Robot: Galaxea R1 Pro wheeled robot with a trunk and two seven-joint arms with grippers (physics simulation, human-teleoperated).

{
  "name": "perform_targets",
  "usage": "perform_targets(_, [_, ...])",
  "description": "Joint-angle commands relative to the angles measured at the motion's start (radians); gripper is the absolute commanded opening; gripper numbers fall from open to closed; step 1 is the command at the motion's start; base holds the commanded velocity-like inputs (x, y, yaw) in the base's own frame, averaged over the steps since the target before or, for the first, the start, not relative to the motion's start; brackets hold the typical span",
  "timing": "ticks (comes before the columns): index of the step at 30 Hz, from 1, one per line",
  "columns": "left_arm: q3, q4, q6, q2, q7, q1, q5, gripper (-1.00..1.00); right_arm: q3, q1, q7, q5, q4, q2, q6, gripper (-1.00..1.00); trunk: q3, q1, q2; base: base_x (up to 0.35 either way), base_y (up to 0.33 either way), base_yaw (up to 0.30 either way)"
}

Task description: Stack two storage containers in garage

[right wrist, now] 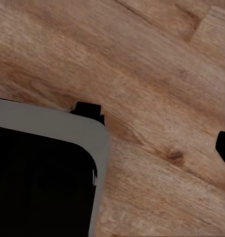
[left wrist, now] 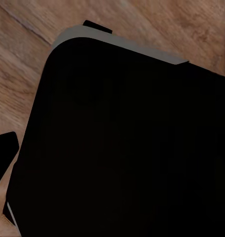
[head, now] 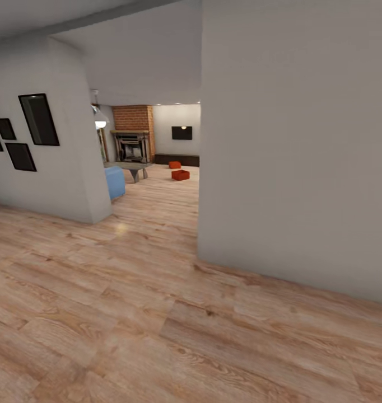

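- Two bins on the plank floor (head: pixel 129 313) far off, seen through the opening at centre frame of the head view: near bin (head: pixel 180 175) and far bin (head: pixel 175 164), apart from each other, far one close to the dark low cabinet (head: pixel 177 159).
- Near bin's long axis roughly across the frame, slightly skewed; far bin too small to tell.
- Behind them: brick fireplace (head: pixel 133 131) left of centre, black TV (head: pixel 181 132) on the back wall.
- Grey table (head: pixel 133 168) and blue seat (head: pixel 115 182) left of the bins.
- White wall (head: pixel 297 157) across the right half; another wall at left with black frames (head: pixel 38 119).
- Left wrist view: dark rounded body (left wrist: pixel 127 143) with a grey edge over wood planks; claw state cannot be told.
- Right wrist view: dark body with grey rim (right wrist: pixel 48 173) at lower left, wood floor beyond; small dark piece (right wrist: pixel 224 147) at right edge; claw state cannot be told.
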Motion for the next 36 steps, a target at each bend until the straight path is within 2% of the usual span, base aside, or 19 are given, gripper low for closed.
perform_targets(1, [0.003,0.0,-0.002,0.0,0.001,0.0,0.002,1.0,0.006,-0.001,0.001,0.004,0.003,0.0,-0.006,1.0,-0.001,0.001,0.0,0.321,0.0,0.182])
perform_targets(8, [0.003,0.0,-0.002,0.0,0.001,0.0,0.002,1.0,0.006,-0.001,0.001,0.004,0.003,-0.001,-0.009,1.0,-0.001,0.001,0.0,0.321,0.0,0.14])
perform_targets(31, [0.004,0.0,-0.002,0.0,0.001,0.0,0.002,1.0,0.006,-0.001,0.001,0.004,0.003,-0.001,-0.013,1.0,-0.001,0.001,0.0,0.321,0.0,0.006])
perform_targets(36, [0.004,0.0,-0.002,0.0,0.001,0.0,0.002,1.0,0.006,-0.001,0.001,0.004,0.003,-0.002,-0.014,1.0,-0.001,0.001,0.0,0.321,0.0,0.19])
